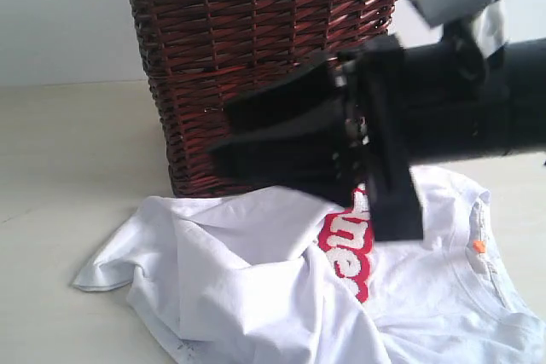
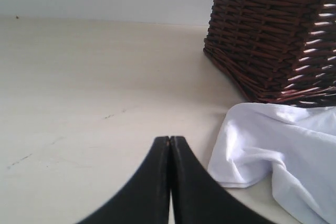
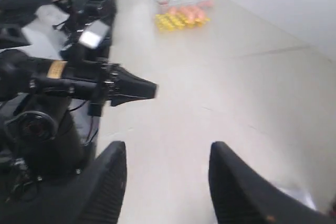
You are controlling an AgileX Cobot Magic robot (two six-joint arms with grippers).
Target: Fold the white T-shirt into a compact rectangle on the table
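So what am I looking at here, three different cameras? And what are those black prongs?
Yes. One camera watches the scene from off the arms; the other two sit on the robot's wrists. The black prongs are each arm's gripper. The left gripper is shut and holds nothing, well above the table. The right gripper is open and empty; it shows large and black in the scene view. A crumpled white T-shirt lies unfolded on the table before a wicker basket.
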